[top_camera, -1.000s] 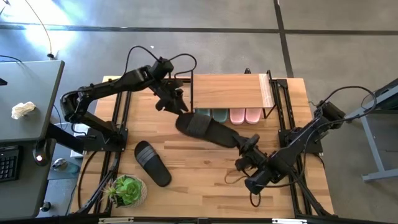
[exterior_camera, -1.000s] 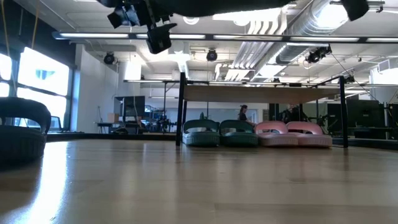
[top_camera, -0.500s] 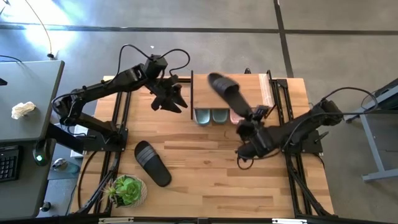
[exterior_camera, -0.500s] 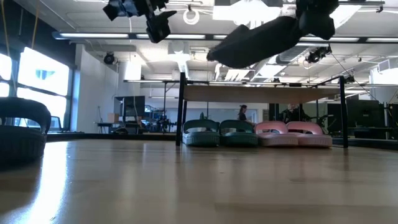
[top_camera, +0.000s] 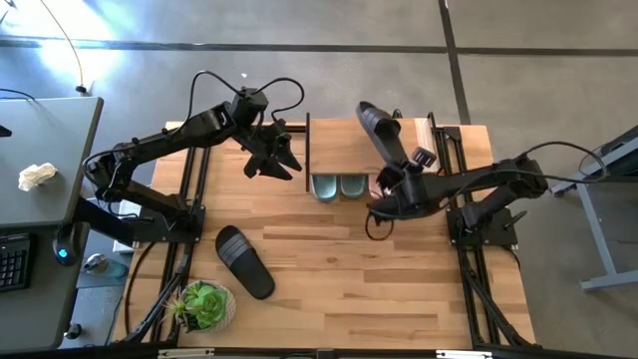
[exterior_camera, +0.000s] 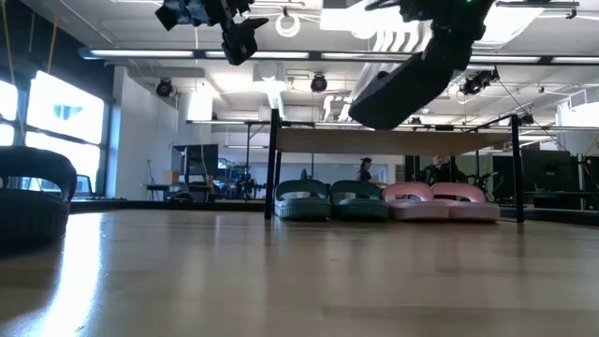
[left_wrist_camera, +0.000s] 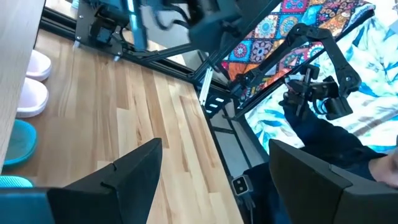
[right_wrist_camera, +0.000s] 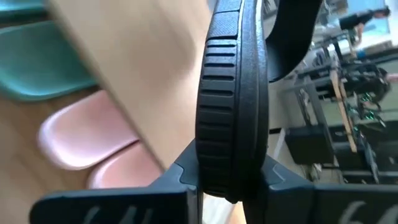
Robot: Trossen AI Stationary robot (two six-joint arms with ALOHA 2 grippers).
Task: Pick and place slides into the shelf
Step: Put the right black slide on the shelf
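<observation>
One black ribbed slide [top_camera: 379, 135] is in my right gripper [top_camera: 397, 183], lifted above the shelf [top_camera: 344, 150]; in the low view this slide [exterior_camera: 402, 86] slants over the plank. The other black slide [top_camera: 244, 261] lies flat on the table near its left front. The green pair [exterior_camera: 330, 200] and the pink pair [exterior_camera: 440, 200] stand on the table under the shelf [exterior_camera: 393, 140]. My left gripper [top_camera: 273, 160] hovers open to the left of the shelf and touches nothing. My right gripper holds the black slide by the end toward the table's near side [right_wrist_camera: 231, 155], its ribbed sole rim pinched between the two fingers [right_wrist_camera: 280, 183]. The slide is lifted clear. It slants down from the gripper, with its free end [exterior_camera: 365, 110] lower, over the shelf's top.
A potted plant [top_camera: 202, 305] stands at the table's near left corner. The shelf's black legs [exterior_camera: 272, 164] frame the row of slides. Bare tabletop [top_camera: 339, 269] lies between the shelf and the near edge. People show in the room beyond the table.
My right gripper has carried the black slide up from the middle of the table toward the far edge. The slide has turned from lying across the table to pointing away over the shelf's top, and it has tipped with its free end down.
</observation>
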